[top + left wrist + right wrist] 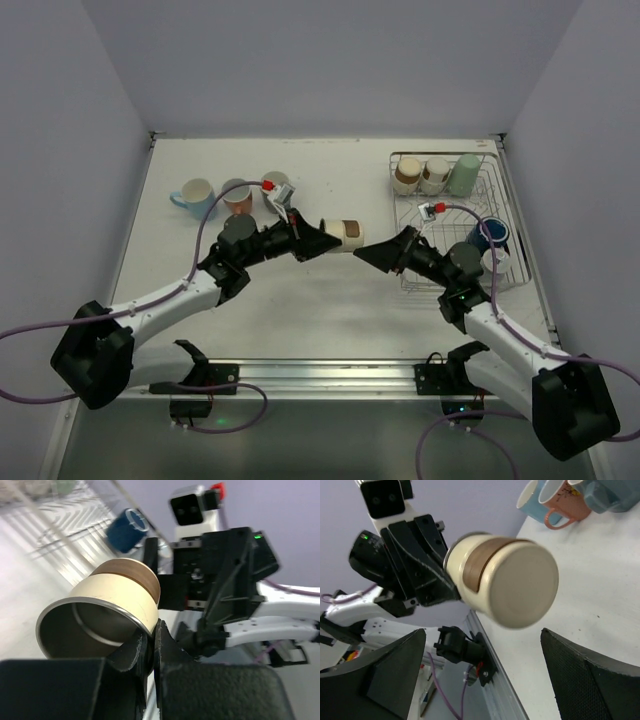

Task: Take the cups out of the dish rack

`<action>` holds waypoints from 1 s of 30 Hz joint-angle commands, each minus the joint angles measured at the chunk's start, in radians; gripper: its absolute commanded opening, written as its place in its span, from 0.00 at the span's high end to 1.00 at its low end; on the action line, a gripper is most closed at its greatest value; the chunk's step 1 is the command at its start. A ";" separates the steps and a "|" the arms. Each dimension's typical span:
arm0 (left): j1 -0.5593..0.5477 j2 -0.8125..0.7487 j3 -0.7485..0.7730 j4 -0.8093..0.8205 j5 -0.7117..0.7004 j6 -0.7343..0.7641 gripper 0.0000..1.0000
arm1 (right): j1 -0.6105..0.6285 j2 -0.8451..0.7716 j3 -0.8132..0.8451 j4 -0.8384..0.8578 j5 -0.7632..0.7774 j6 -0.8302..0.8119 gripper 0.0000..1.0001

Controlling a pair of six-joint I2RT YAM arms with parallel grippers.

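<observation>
My left gripper (pixel 322 237) is shut on the rim of a cream cup with a brown band (pixel 345 232), held sideways above the table's middle. In the left wrist view the fingers pinch its metal-edged rim (pixel 145 640). My right gripper (pixel 368 252) is open and empty just right of the cup; its base faces it in the right wrist view (pixel 520 585). The wire dish rack (pixel 508 215) at the right holds a brown cup (pixel 406 175), a cream cup (pixel 435 175), a pale green cup (pixel 464 174) and a dark blue cup (pixel 491 236).
Three cups stand at the table's left back: light blue (pixel 196 197), salmon pink (pixel 238 196) and grey-teal (pixel 274 190). They also show in the right wrist view (pixel 560 502). White walls enclose the table; a metal rail (pixel 330 376) runs along its near edge.
</observation>
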 commanded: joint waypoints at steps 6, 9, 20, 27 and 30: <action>0.002 -0.069 0.230 -0.854 -0.487 0.434 1.00 | 0.004 -0.165 0.078 -0.499 0.214 -0.303 0.01; 0.041 -0.051 0.245 -1.061 -0.624 0.501 1.00 | 0.004 -0.196 0.092 -0.595 0.265 -0.372 0.01; 0.221 0.104 0.343 -1.277 -0.802 0.643 1.00 | 0.006 -0.212 0.087 -0.643 0.250 -0.415 0.01; 0.224 0.210 0.330 -1.257 -0.877 0.630 1.00 | 0.006 -0.266 0.105 -0.712 0.293 -0.449 0.01; 0.226 0.236 0.331 -1.251 -0.908 0.626 0.90 | 0.004 -0.272 0.109 -0.719 0.291 -0.453 0.01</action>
